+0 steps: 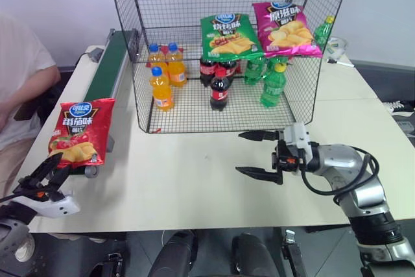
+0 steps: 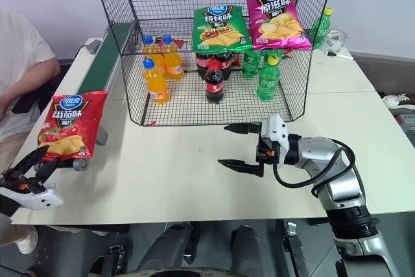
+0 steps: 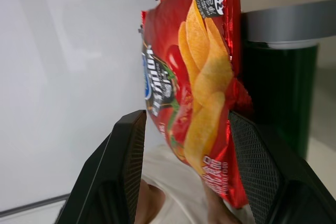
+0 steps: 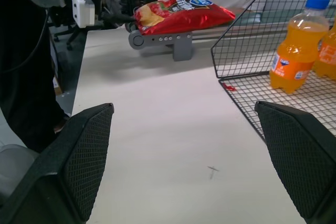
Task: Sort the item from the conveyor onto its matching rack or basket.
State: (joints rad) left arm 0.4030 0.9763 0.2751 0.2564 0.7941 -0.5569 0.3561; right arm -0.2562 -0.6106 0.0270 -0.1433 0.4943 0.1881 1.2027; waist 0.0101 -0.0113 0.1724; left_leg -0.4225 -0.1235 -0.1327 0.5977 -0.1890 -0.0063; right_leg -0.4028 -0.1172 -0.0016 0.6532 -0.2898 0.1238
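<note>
The item, a glossy red chip bag (image 1: pixel 81 131), lies on the near end of the conveyor (image 1: pixel 113 60), a dark green belt along the table's left side. My left gripper (image 1: pixel 60 163) is open at the bag's near end. In the left wrist view the bag's lower end (image 3: pixel 194 93) sits between its two fingers. My right gripper (image 1: pixel 259 154) hangs open over the bare table in front of the rack (image 1: pixel 139 30), a tall wire-mesh cage, and holds nothing. The right wrist view looks across the table at the red bag (image 4: pixel 178 14).
On a rack tier lie a green chip bag (image 1: pixel 228 36) and a pink chip bag (image 1: pixel 285 28). Orange bottles (image 1: pixel 162 72), cola bottles (image 1: pixel 219 85) and green bottles (image 1: pixel 272 82) stand on its floor. A person (image 1: pixel 19 76) sits at the left, beside the conveyor.
</note>
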